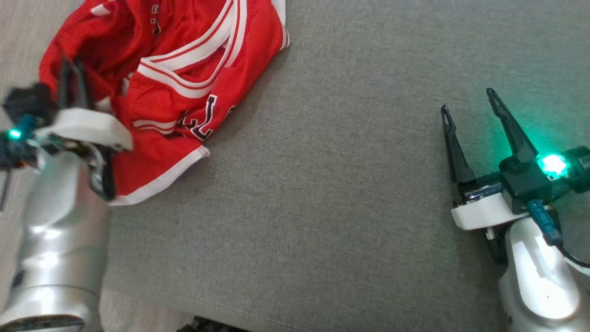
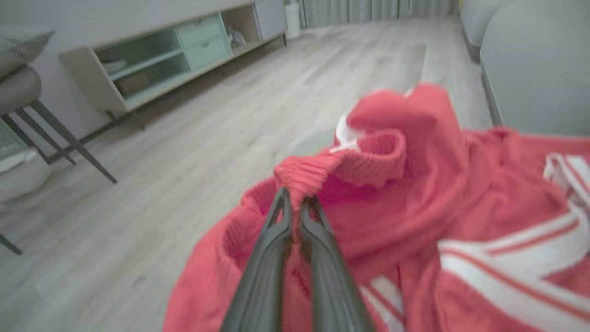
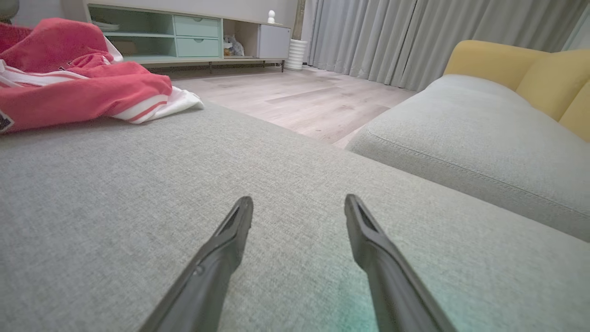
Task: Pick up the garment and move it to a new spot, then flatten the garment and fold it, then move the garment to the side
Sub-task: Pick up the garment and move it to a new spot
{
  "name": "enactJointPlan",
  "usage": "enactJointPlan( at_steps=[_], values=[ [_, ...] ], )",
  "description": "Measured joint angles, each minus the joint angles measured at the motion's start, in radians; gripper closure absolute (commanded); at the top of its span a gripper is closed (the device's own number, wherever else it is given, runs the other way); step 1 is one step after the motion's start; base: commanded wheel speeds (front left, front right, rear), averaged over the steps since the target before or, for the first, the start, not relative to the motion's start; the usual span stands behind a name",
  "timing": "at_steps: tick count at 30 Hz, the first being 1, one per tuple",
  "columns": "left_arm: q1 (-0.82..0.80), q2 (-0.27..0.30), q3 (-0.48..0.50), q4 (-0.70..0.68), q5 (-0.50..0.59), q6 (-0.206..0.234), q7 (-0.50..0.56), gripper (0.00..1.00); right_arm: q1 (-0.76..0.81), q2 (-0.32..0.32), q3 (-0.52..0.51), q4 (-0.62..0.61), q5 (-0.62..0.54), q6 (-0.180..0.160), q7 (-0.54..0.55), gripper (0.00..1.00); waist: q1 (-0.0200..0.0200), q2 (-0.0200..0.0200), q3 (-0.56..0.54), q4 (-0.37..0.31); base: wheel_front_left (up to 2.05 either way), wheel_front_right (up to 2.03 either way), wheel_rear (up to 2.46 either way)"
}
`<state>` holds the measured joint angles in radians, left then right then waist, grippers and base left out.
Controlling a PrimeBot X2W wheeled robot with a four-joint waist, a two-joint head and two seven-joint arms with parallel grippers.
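While the garment [image 1: 175,92] is lying crumpled far-left on the cushion [image 1: 322,184], left gripper [image 2: 295,200] is pinching its ribbed edge: pick-up step. Right gripper [image 1: 468,99] is hovering spread. Next: probably lifting clear.

This is a home living room. A broad seat upholstered in grey woven fabric [image 3: 138,221] stands beside a matching grey sofa seat [image 3: 461,138] backed by mustard-yellow cushions [image 3: 498,60]. Pale wood-plank flooring [image 3: 299,99] runs to a long, low beige sideboard with pale green drawers and open shelves [image 3: 196,39] against the wall. Floor-length grey pleated curtains [image 3: 392,37] hang next to it, and a padded grey stool on slanted dark legs [image 2: 27,101] stands near the sideboard.
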<state>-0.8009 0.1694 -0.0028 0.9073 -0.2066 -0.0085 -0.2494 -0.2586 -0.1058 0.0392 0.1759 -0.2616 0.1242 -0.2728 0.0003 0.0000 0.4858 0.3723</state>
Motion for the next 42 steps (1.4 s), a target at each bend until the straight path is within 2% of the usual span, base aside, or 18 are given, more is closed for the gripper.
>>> enactJointPlan(
  at_steps=[4,5,6,9,13,14,18,23,29,32,34,38,42],
  values=[
    [0.001,0.043,0.004,-0.177,0.014,-0.004,-0.002,1.0,0.004,0.012,0.005,0.041,0.018,0.0,0.008,0.0,0.0,0.0,-0.048,-0.018,0.0,0.0,0.0],
    [0.001,0.043,0.004,-0.177,0.014,-0.004,-0.002,1.0,0.004,0.012,0.005,0.041,0.018,0.0,0.008,0.0,0.0,0.0,-0.048,-0.018,0.0,0.0,0.0],
    [0.002,0.058,0.003,-0.26,0.018,-0.02,-0.003,1.0,0.011,0.022,0.012,0.063,0.03,0.0,0.009,0.0,0.0,0.0,-0.076,-0.031,0.0,0.0,0.0],
    [0.007,0.096,-0.008,-0.375,0.033,-0.047,0.0,1.0,0.027,0.036,0.03,0.075,0.053,0.0,0.01,0.0,-0.0003,0.0,-0.122,-0.059,0.0,0.0,0.0],
    [0.005,0.153,-0.039,-0.55,0.049,-0.073,0.077,1.0,0.029,0.044,0.058,0.077,0.112,0.0,0.01,0.0,-0.0003,0.0,-0.176,-0.122,0.0,0.0,0.0],
    [0.005,0.153,-0.039,-0.55,0.049,-0.073,0.077,1.0,0.029,0.044,0.058,0.077,0.112,0.0,0.01,0.0,-0.0003,0.0,-0.176,-0.122,0.0,0.0,0.0],
    [-0.023,0.176,-0.1,-0.715,0.046,-0.098,0.192,1.0,0.03,0.044,0.083,0.066,0.191,0.0,0.01,0.0,-0.0004,0.0,-0.223,-0.209,0.0,0.0,0.0],
    [-0.122,0.203,-0.19,-0.844,0.024,-0.115,0.311,1.0,0.039,0.045,0.088,0.042,0.262,0.0,0.01,0.0,-0.0004,0.0,-0.268,-0.345,0.0,0.0,0.0],
    [-0.275,0.179,-0.333,-0.882,-0.032,-0.122,0.369,1.0,0.047,0.046,0.1,0.006,0.34,0.0,0.01,0.0,-0.0004,0.0,-0.293,-0.521,0.0,0.0,0.0],
    [-0.303,0.121,-0.392,-0.862,-0.136,-0.124,0.359,1.0,0.045,0.047,0.098,-0.017,0.371,0.0,0.01,0.0,-0.0004,0.0,-0.292,-0.601,0.0,0.0,0.0],
    [-0.293,0.11,-0.445,-0.844,-0.179,-0.124,0.334,1.0,0.045,0.048,0.095,-0.027,0.385,0.0,0.01,0.0,-0.0003,0.0,-0.286,-0.646,0.0,0.0,0.0],
    [-0.172,0.137,-0.497,-0.798,-0.215,-0.124,0.246,1.0,0.045,0.049,0.08,-0.046,0.404,0.0,0.01,0.0,-0.0004,0.0,-0.266,-0.717,0.0,0.0,0.0],
    [0.103,0.169,-0.543,-0.695,-0.222,-0.124,0.117,1.0,0.044,0.051,0.052,-0.067,0.404,0.0,0.01,0.0,0.0,0.0,-0.226,-0.745,0.0,0.0,0.0]
  ],
)
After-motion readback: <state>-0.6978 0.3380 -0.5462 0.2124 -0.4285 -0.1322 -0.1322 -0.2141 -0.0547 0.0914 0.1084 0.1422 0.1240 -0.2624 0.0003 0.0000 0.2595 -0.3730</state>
